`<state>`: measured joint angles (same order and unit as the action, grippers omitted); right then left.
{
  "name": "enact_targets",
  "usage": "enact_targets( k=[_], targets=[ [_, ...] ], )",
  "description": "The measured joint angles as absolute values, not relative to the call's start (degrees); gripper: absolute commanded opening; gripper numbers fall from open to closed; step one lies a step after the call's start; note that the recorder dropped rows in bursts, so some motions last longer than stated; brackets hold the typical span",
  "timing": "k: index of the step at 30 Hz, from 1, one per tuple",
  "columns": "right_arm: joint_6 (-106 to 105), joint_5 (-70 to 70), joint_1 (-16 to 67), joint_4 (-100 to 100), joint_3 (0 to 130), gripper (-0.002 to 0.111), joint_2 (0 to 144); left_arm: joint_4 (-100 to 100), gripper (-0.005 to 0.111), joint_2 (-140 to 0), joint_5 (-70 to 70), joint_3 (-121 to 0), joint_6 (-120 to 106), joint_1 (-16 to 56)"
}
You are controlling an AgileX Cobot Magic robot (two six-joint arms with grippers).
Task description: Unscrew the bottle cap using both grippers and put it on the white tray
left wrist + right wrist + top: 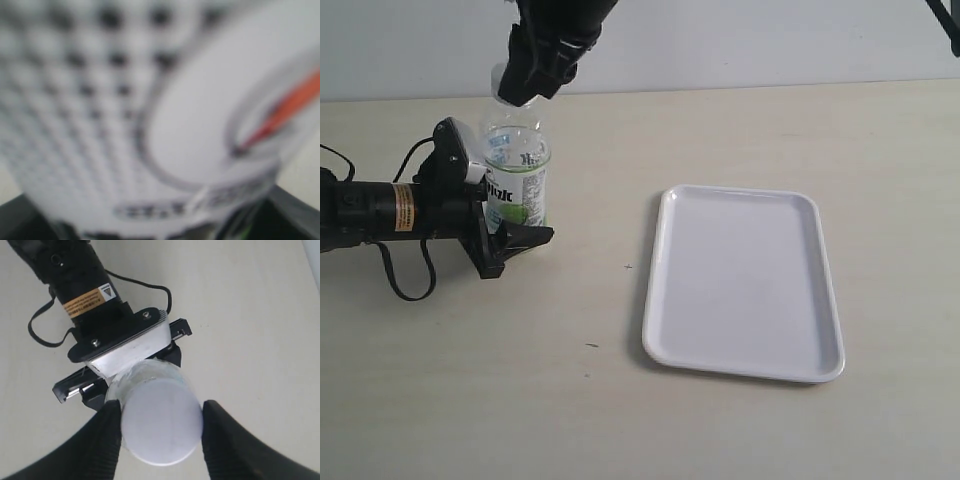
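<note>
Exterior view: the bottle (516,175) stood upright on the beige tabletop (770,130), in the upper left of the frame. The left gripper (498,222) reached in from the left edge, lying nearly level with the table. Its jaws were clamped on the lower, labelled part of the bottle, one jaw in front of it and one behind. An orange label band (405,208) circled the left arm, and a black cable (405,285) looped on the table below it. The right gripper (525,88) came down from the top edge onto the bottle's neck and hid most of the bottle cap in this view. Right wrist view: the bottle cap (161,425) was seen from above as a round white disc, seated on the bottle. The two black fingers (107,440) of the right gripper were closed against its opposite sides, both in contact with its rim. Under the cap, the left gripper's metal face and black jaws bracketed the clear bottle body. Left wrist view: badly out of focus. Only a close blur of the bottle's white label with dark dots and an orange streak could be made out. The white tray (745,285) lay flat right of centre, well apart from the bottle and both grippers.
</note>
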<state>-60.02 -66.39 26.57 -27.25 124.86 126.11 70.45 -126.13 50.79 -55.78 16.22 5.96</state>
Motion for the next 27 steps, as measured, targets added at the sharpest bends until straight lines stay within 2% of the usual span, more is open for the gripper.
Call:
enact_targets(
  k=[7,13,16,20,22,24,27],
  targets=[
    [-78.63,-68.61,26.57,-27.13,124.86,0.000,125.88,70.80,0.000,-126.13,50.91,-55.78,15.62,5.96],
    [-83.56,-68.96,26.57,-25.43,124.86,0.001,125.75,70.80,0.000,-126.13,50.91,-55.78,15.62,5.96],
    [-83.17,-68.96,26.57,-24.96,124.86,0.016,125.66,70.80,0.000,-126.13,50.91,-55.78,15.62,5.96],
    [-79.40,-69.10,26.57,-24.44,125.07,0.050,125.66,70.70,0.000,-126.13,50.91,-55.78,15.62,5.96],
    [-78.65,-69.10,26.57,-24.34,125.07,0.063,125.66,70.70,0.000,-126.13,50.91,-55.78,15.73,5.96],
    [-77.91,-69.20,26.57,-23.76,125.07,0.069,125.78,70.70,0.000,-126.13,51.02,-55.78,16.36,5.96],
    [-75.07,-68.70,26.57,-24.01,125.07,0.069,126.10,70.70,0.000,-126.13,51.02,-55.78,16.49,5.96]
  ],
)
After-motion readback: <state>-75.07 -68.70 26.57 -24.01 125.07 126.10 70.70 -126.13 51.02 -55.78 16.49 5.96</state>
